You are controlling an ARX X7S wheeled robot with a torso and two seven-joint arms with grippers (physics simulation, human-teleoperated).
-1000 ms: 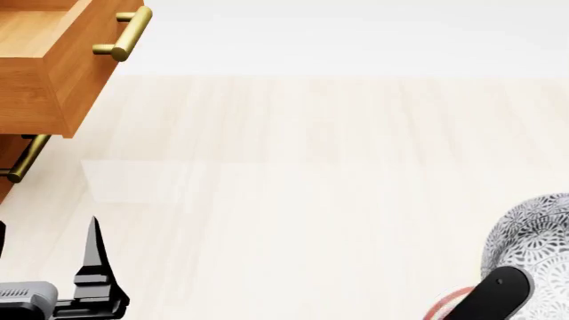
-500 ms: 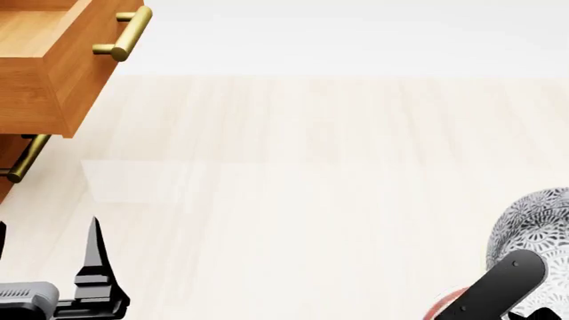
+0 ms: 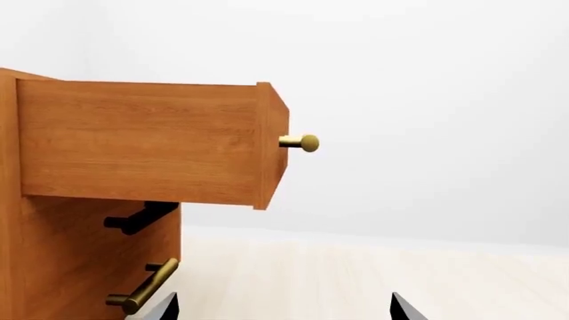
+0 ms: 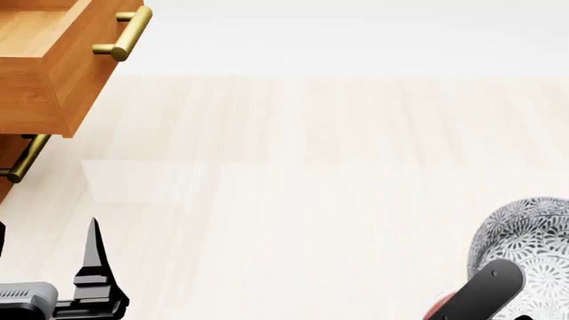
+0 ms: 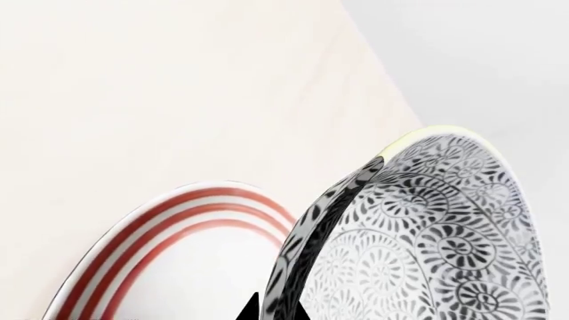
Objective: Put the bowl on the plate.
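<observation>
The bowl (image 5: pixel 427 247), white with a dense grey floral pattern, hangs tilted with its rim pinched between the tips of my right gripper (image 5: pixel 273 311), which is shut on it. Under and beside it lies the plate (image 5: pixel 169 230), white with red rings. The head view shows the bowl (image 4: pixel 529 243) at the bottom right, behind a black part of my right arm (image 4: pixel 487 291). Only a red sliver of the plate (image 4: pixel 441 302) shows there. My left gripper (image 4: pixel 46 228) is open and empty at the bottom left, far from both.
A wooden cabinet stands at the left with its top drawer (image 4: pixel 53 60) pulled out. A brass handle (image 4: pixel 124 33) juts from that drawer, and a second handle (image 4: pixel 26 159) sits lower down. The pale wooden tabletop (image 4: pixel 311 173) stretches across the middle.
My right gripper has carried the bowl a little to the left in the head view. The left arm has not moved.
</observation>
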